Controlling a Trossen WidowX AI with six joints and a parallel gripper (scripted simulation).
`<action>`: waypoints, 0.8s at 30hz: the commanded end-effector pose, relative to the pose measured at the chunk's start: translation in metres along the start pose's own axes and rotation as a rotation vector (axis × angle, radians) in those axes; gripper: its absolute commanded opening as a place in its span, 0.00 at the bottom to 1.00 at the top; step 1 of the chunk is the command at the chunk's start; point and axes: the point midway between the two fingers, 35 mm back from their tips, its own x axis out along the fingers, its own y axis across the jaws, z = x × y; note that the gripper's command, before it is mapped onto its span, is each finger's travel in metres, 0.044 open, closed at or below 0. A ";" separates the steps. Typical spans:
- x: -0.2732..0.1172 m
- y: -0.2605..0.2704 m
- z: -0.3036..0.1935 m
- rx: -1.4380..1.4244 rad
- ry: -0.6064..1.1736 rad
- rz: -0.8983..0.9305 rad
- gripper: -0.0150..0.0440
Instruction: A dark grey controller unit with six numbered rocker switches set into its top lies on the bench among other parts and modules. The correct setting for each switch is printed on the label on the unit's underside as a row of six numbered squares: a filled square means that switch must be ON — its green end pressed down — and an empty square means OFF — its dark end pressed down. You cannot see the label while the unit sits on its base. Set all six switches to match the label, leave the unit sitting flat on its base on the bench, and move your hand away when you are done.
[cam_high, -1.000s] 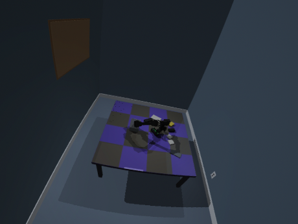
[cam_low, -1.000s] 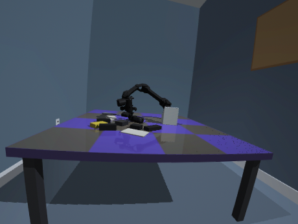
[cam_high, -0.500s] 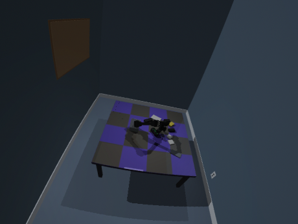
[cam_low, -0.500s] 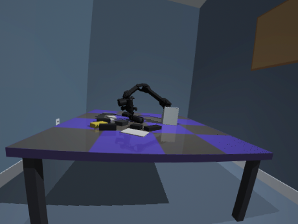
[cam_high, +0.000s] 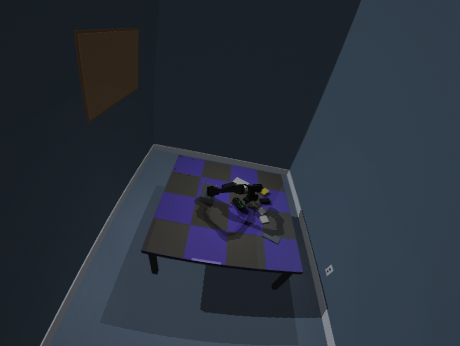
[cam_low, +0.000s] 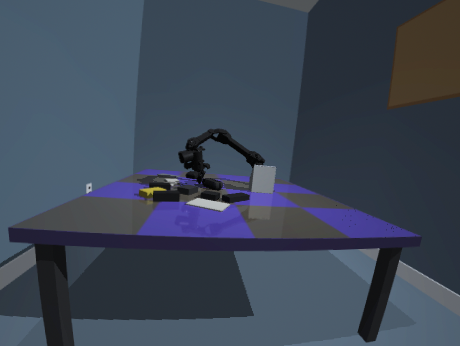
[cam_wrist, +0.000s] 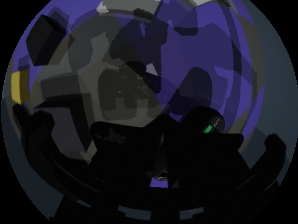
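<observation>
The dark controller unit (cam_high: 240, 205) (cam_low: 212, 184) (cam_wrist: 214, 121) lies on the bench, with green showing on its top. Part of it is hidden behind the fingers in the wrist view. The individual switch settings and numbers are too small and dark to tell, and the underside label is not seen. My gripper (cam_high: 247, 200) (cam_low: 201, 182) is shut with nothing between its fingers. It points down just beside the unit, close above it; whether it touches the unit cannot be told.
A yellow block (cam_high: 265, 191) (cam_low: 151, 191) (cam_wrist: 19, 87) and dark blocks (cam_low: 166, 196) (cam_low: 235, 198) (cam_wrist: 45, 40) lie around the unit. A white plate (cam_high: 240, 181) (cam_low: 208, 204) lies flat near them. A pale panel (cam_low: 263, 179) stands upright near the arm's base.
</observation>
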 end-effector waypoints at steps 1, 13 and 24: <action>-0.030 0.021 -0.001 0.002 -0.007 0.009 0.25; -0.050 0.017 -0.012 0.072 -0.003 0.072 0.25; -0.047 -0.024 -0.044 0.244 0.001 0.251 0.25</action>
